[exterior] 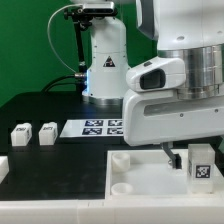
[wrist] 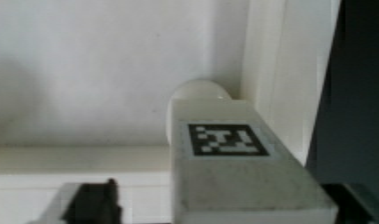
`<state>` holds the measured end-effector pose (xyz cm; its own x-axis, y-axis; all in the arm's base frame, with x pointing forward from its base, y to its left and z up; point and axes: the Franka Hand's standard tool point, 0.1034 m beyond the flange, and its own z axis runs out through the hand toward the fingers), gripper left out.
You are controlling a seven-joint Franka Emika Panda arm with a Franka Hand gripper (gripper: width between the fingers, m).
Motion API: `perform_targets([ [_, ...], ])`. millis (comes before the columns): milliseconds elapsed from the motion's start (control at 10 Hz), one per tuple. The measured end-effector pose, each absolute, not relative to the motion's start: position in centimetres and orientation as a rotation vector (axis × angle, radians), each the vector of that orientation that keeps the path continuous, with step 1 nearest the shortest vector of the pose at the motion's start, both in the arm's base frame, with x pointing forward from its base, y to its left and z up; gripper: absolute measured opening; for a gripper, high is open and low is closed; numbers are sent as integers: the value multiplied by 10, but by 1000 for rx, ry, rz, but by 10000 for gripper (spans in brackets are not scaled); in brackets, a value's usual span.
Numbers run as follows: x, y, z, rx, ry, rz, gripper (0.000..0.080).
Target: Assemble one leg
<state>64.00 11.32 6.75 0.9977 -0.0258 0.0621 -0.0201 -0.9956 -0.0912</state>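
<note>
The leg [exterior: 201, 166], a small white block with a square tag, stands upright at the corner of the large white plate [exterior: 135, 172] on the exterior view's right. In the wrist view the leg [wrist: 230, 150] stands between my fingers, over a round corner socket of the plate [wrist: 79, 90]. My gripper [exterior: 193, 158] straddles it with the jaws open. One dark finger [wrist: 97, 200] stands apart from the leg with a white gap showing. The other finger [wrist: 349, 198] is at the leg's far side.
Two more white legs [exterior: 20, 135] [exterior: 46, 132] lie on the black table at the exterior view's left. The marker board [exterior: 100, 127] lies behind the plate. A white part [exterior: 3, 166] shows at the left edge. The arm's base [exterior: 105, 65] stands at the back.
</note>
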Motion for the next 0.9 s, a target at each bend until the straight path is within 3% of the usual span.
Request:
perform_targets([
  [100, 640, 114, 67, -3028, 260, -84, 290],
  [500, 640, 112, 68, -2782, 1167, -22, 290],
  [900, 640, 119, 68, -2068, 2166, 127, 292],
])
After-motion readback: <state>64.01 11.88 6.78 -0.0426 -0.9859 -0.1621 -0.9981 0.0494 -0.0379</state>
